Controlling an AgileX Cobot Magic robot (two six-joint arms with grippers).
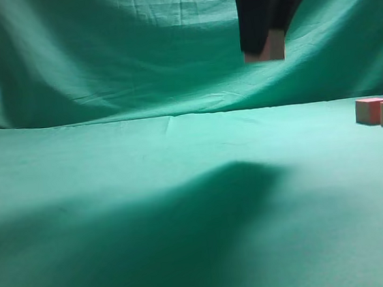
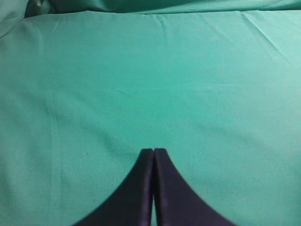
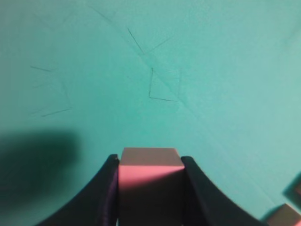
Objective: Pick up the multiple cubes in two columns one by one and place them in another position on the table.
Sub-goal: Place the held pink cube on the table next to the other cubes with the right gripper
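The right pincer was clenched on 1 cube, carried high above the bench, while the left pincer hung clenched and empty. A release from that height could likely let the cube bounce or roll across the creased cloth. At least 2 other cubes sat near the right edge, and nothing blocked the open middle.

We cannot find any words, numbers, labels or signs to read. The cubes have plain red and cream sides, and the green cloth on the desk is plain too.
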